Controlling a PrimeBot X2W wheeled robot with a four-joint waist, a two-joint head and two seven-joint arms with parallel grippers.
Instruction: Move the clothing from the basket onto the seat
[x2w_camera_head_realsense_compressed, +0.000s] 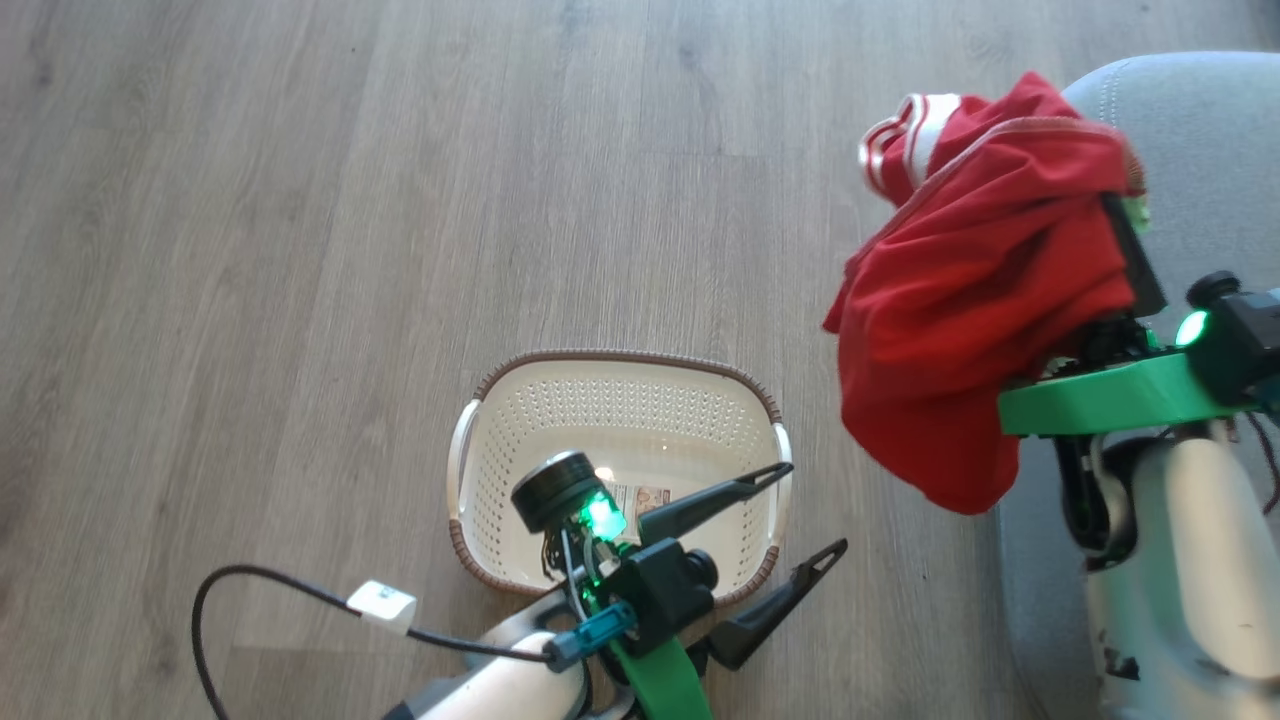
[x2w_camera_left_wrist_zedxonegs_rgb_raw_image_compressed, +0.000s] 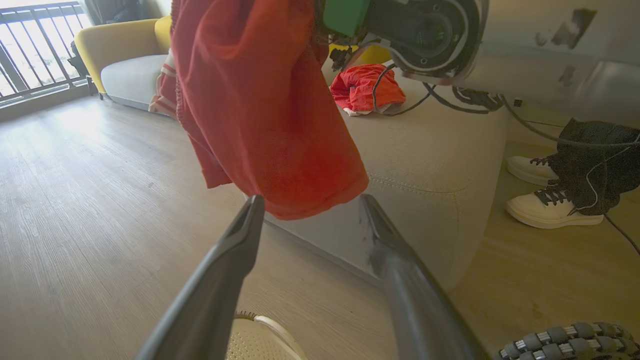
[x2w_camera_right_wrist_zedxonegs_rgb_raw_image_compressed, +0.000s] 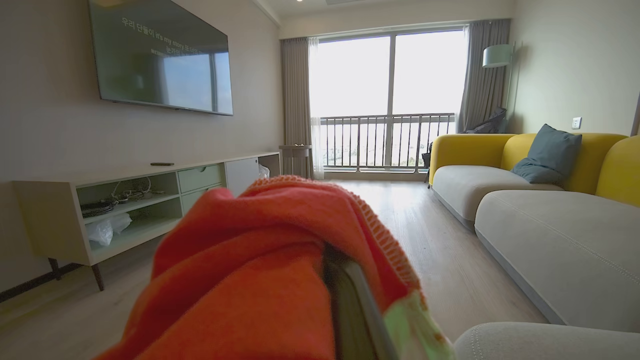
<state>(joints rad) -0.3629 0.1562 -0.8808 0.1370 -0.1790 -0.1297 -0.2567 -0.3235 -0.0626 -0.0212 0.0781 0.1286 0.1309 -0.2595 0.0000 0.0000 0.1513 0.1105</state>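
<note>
Clothing (x2w_camera_head_realsense_compressed: 970, 290): one red piece is hanging bunched over my right gripper (x2w_camera_head_realsense_compressed: 1122, 235), which is clamping it. Most of it is drooping over the floor (x2w_camera_head_realsense_compressed: 300, 250), just left of the seat (x2w_camera_head_realsense_compressed: 1200, 130). A second garment (x2w_camera_left_wrist_zedxonegs_rgb_raw_image_compressed: 367, 90) is lying on the seat. I am judging the right arm nearer, needing travel further right. Left gripper (x2w_camera_head_realsense_compressed: 817, 505): hovering wide and empty over the basket (x2w_camera_head_realsense_compressed: 620, 357). Fabric is hiding the right fingertips; part of the basket's bottom is blocked.

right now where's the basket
Low centre of the head view, the basket sits on the wood floor, under the open jaws of the left arm, left of the hanging red clothing.
</note>
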